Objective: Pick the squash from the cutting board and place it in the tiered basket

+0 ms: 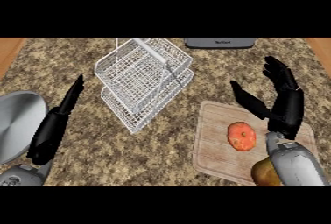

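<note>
Squash (pixel 265 173): at five o'clock on the cutting board (pixel 216 131), partly hidden, probably squash.
My right hand (pixel 282 101): spread, nearer; squash lay at six o'clock.
My left hand (pixel 58 122): straight, resting.

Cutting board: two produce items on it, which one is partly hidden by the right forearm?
The brownish-yellow one at the board's near edge; the orange-red one lies in full view mid-board.

Speckled brown granite counter (pixel 84 166). Grey round plate (pixel 16 122) at 9 o'clock edge. Grey appliance (pixel 218 42), partly cut off, at 1 o'clock.
</note>
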Robot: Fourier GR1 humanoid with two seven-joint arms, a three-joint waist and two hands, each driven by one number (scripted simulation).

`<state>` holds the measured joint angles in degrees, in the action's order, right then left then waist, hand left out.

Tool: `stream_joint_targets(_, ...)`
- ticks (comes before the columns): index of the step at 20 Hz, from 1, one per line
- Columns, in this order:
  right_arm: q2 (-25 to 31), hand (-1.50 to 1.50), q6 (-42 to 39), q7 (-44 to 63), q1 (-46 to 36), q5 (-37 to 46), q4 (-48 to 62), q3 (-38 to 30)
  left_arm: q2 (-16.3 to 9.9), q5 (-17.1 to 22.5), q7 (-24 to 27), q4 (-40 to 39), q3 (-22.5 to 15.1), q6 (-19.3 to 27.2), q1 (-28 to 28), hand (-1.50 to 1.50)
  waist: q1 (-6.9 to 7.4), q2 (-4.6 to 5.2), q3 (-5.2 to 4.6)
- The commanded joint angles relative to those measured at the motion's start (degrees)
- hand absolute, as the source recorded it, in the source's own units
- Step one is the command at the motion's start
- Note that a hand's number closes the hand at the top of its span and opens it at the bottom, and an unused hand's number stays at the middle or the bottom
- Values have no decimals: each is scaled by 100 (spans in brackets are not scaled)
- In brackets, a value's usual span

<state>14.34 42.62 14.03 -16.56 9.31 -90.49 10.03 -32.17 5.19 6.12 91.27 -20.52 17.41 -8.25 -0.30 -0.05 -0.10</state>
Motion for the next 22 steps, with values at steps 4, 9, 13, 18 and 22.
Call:
stream_joint_targets(4,876,-150,-1084,2777,-160,939,-150,695,23,-213,-46,-51,-47,43,100,0,-63,-64,-41)
stream_joint_targets(9,1647,-150,-2492,4471,-344,1267,-98,1151,-18,-196,-73,-2,-47,11,184,0,-38,-110,-85)
stream_joint_targets(13,1864,-150,-3504,5996,-809,1374,-552,1482,21,-223,-143,-7,-54,9,102,0,-83,-125,-67)
stream_joint_targets(18,1614,-150,-4157,7095,-1341,1423,-617,1667,105,-228,-222,54,-71,12,50,0,-26,-99,-46)
stream_joint_targets(22,1171,-150,-4280,7111,-1792,1548,41,1517,8,-256,-156,68,-8,-88,9,0,92,-45,-35)
